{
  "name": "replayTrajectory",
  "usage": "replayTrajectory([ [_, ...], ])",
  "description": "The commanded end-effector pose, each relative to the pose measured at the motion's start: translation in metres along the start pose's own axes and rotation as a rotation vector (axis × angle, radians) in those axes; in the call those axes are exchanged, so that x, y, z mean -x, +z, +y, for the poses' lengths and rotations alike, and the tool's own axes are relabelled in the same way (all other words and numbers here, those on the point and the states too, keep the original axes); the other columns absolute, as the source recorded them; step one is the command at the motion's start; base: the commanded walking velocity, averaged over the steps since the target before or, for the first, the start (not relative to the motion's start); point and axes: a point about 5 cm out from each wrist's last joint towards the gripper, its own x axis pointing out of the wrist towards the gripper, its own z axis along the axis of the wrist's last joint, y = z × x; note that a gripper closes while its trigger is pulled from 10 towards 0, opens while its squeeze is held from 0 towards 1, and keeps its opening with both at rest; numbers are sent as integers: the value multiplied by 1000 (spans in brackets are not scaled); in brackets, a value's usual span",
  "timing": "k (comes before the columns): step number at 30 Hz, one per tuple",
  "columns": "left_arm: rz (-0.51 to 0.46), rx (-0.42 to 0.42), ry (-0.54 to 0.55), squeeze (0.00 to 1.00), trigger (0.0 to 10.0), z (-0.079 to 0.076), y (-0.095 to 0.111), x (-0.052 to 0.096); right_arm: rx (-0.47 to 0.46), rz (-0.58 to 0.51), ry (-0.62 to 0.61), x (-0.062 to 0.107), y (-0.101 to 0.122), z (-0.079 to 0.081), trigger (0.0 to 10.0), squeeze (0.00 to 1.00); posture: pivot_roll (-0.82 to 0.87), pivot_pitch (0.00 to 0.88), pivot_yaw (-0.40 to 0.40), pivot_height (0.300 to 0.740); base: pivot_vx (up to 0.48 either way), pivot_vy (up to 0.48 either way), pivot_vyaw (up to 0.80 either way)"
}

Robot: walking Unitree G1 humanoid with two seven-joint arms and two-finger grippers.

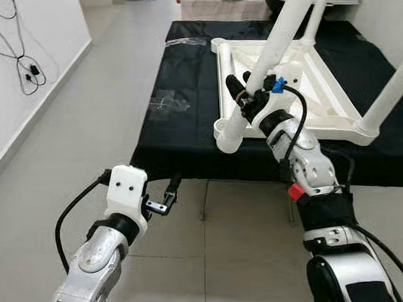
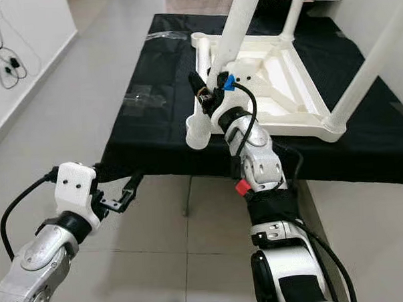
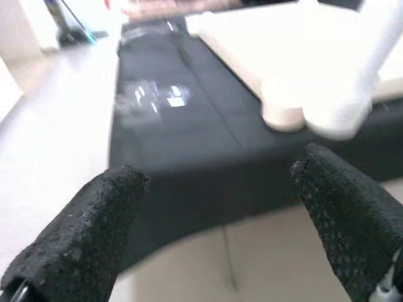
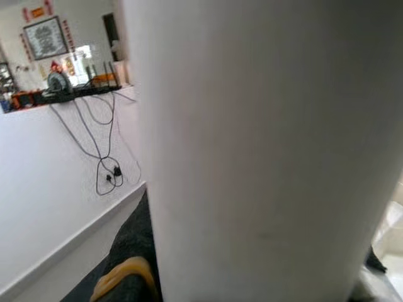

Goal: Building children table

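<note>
Two black fingers of the right gripper [image 1: 242, 96] are clamped on a smooth white tubular leg [image 1: 277, 44], tilted over the upturned plastic tabletop [image 1: 333, 98]. Nearer left, the left gripper [image 1: 169, 196] is held wide apart before the black-draped table [image 1: 188, 145].

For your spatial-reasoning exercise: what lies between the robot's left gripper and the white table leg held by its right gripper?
In the left eye view, only the black cloth's front edge and bare floor separate the left gripper from the white table leg.

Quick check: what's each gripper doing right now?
Left gripper: open, holding nothing, low in front of the black table.
Right gripper: shut on the white table leg.
</note>
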Motion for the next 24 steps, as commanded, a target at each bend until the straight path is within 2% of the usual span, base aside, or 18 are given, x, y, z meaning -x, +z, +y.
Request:
replayTrajectory([
  [1, 0, -9, 17, 0, 10000, 0, -1, 0, 21, -31, 3, 0, 4, 4, 10000, 0, 120, 101, -39, 740, 0, 0, 0],
  [9, -56, -43, 85, 0, 10000, 4, 6, -9, 66, -97, -66, -4, 5, 11, 10000, 0, 120, 108, -49, 740, 0, 0, 0],
  [24, -67, -70, 73, 0, 10000, 1, 6, -10, 35, -121, -53, -12, 15, 14, 10000, 0, 118, 122, -52, 740, 289, 0, 0],
])
